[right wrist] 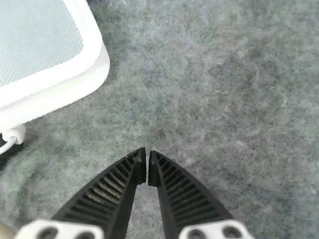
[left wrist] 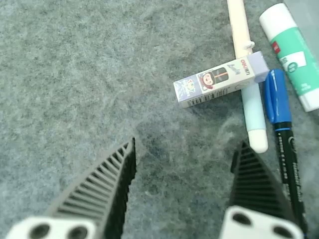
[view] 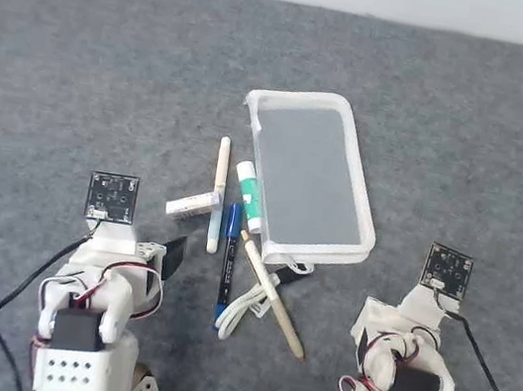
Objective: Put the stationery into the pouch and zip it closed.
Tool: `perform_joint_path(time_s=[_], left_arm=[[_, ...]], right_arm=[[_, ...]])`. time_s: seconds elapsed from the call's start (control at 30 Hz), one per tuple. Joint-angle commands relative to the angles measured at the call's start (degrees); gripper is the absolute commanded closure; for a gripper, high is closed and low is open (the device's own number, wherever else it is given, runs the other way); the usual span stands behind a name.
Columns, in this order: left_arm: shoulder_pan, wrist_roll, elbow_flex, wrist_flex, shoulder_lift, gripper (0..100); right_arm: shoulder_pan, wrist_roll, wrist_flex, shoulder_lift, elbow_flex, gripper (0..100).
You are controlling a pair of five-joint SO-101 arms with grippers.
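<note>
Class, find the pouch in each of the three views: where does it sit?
High view: the pouch lies slanted, just right of centre.
Left wrist view: probably the pale sliver beyond the glue stick.
Right wrist view: its white-rimmed corner, ahead of the shut claw.
Landmarks: glue stick along its edge; white cord at its near corner.

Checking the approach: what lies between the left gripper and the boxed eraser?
Bare grey mat separates the left gripper from the eraser, seen in the left wrist view.
</note>
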Motion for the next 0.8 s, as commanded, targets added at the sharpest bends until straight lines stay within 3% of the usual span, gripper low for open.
perform_joint_path(time_s=[0.0, 0.3, 0.77], left_arm=[[-0.09, 0.62, -0.84, 0.53, -1.23, 71], [-0.09, 0.62, -0.84, 0.53, -1.23, 71], [5.36, 0.44, -0.84, 3.34, -1.23, 71]], right_arm=[[-0.22, -0.18, 0.22, -0.92, 1.32, 99.1], [-0.22, -0.18, 0.22, -0.92, 1.32, 99.1], [-0.22, -0.18, 0.22, -0.92, 1.32, 99.1]])
